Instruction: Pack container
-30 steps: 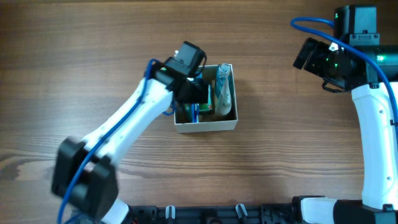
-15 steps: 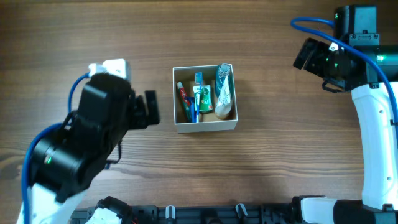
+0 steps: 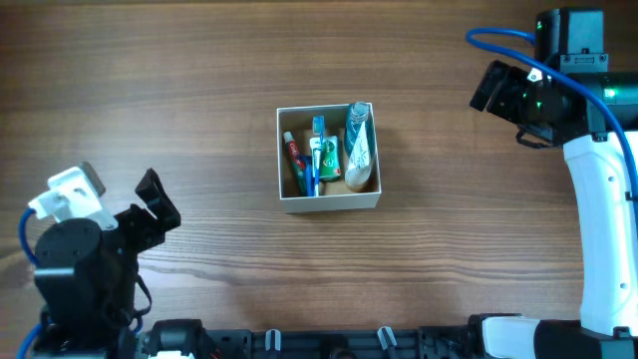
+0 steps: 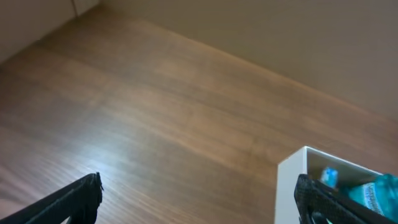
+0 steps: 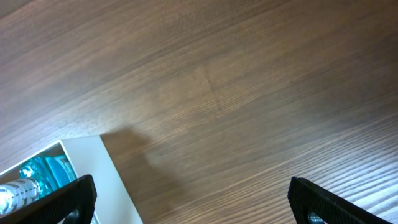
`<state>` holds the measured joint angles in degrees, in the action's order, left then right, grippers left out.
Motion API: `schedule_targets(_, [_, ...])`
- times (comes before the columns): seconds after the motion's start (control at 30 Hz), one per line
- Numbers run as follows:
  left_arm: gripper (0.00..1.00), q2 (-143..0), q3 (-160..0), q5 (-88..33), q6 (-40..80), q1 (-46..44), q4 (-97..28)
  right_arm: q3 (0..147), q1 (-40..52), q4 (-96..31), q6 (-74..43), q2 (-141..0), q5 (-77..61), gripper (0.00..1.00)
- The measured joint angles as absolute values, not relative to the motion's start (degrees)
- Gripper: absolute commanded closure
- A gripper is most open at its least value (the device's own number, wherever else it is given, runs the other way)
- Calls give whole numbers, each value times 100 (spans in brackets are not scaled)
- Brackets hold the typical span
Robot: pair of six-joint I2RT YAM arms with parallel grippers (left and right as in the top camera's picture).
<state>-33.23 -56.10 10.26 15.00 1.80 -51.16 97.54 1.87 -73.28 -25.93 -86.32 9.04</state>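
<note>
The container (image 3: 329, 201), a white-walled cardboard box with a brown inside, sits mid-table and holds a red toothpaste tube (image 3: 293, 157), a blue toothbrush (image 3: 310, 175), a green packet (image 3: 325, 158) and a teal tube (image 3: 360, 148). Its corner shows in the left wrist view (image 4: 292, 180) and in the right wrist view (image 5: 109, 177). My left gripper (image 3: 158, 204) is open and empty at the front left, far from the box; its fingers frame bare wood in the left wrist view (image 4: 199, 202). My right gripper (image 3: 488, 88) is open and empty at the back right; it also shows in the right wrist view (image 5: 189, 196).
Wooden tabletop (image 3: 199, 80) all around the box. A black rail (image 3: 329, 341) runs along the front edge.
My left arm has pulled back from the container's left side to the table's front left corner, empty. The box contents came into full view. The right arm has not moved.
</note>
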Motion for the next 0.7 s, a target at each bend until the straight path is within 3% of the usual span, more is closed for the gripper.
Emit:
schedule_targets(0.3, [0, -1881, -2893, 64, 1212, 395, -3854, 9754, 187, -7328, -2593, -8637, 904, 0])
schedule_targets(0.7, [0, -589, -1601, -360, 1201, 381, -3791, 9754, 187, -7328, -2593, -8637, 904, 0])
